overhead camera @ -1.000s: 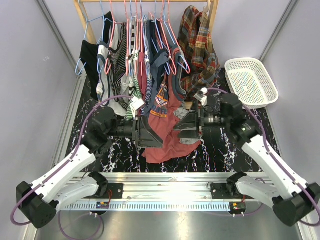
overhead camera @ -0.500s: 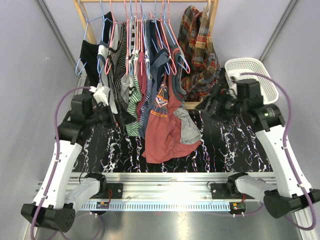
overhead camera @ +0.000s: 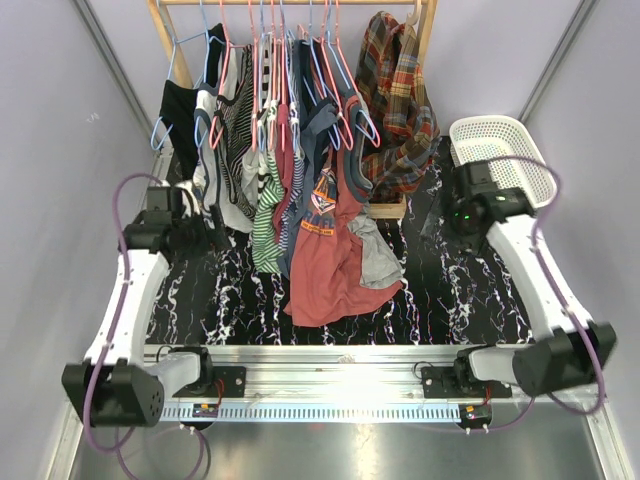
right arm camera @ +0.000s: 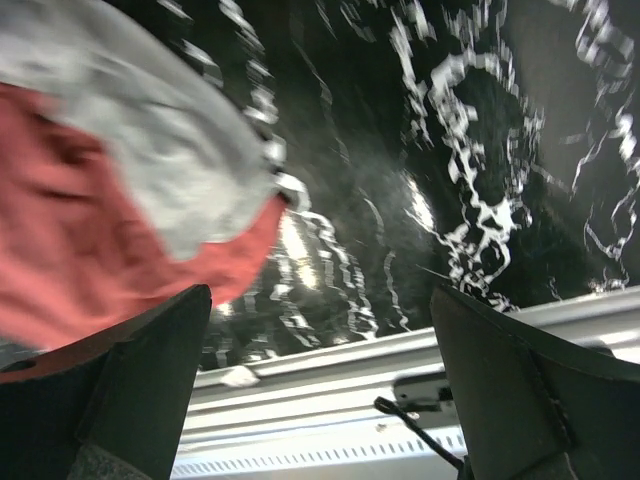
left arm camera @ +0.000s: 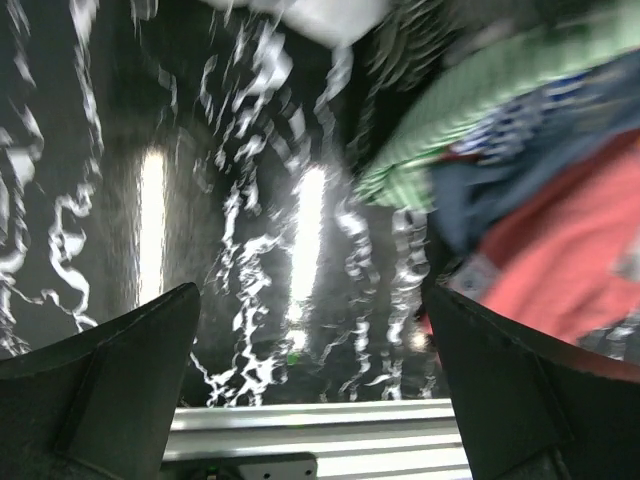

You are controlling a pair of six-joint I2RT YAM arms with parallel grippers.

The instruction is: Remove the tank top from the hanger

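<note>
Leaving the tank top (overhead camera: 266, 225) on its hanger (overhead camera: 270, 60), hung on the rack (overhead camera: 166, 35) among the other clothes, striped hem just left of the red shirt (overhead camera: 325, 270). Pulling both arms out to the sides, after reaching in close at the red shirt's lower part a second ago. Drawing the left end effector (left arm camera: 312, 300) outward near the tank top's left side, over the desk (overhead camera: 440, 290), fingers spread wide apart and gripping nothing. Swinging the right end effector (right arm camera: 320, 295) well away toward the basket (overhead camera: 520, 150), fingers likewise apart and empty. Taking no garment along in the retreat. Reading this as a reset rather than progress, with removal not yet begun. Still needing a fresh approach, probably working a strap off the hanger's shoulder.
</note>
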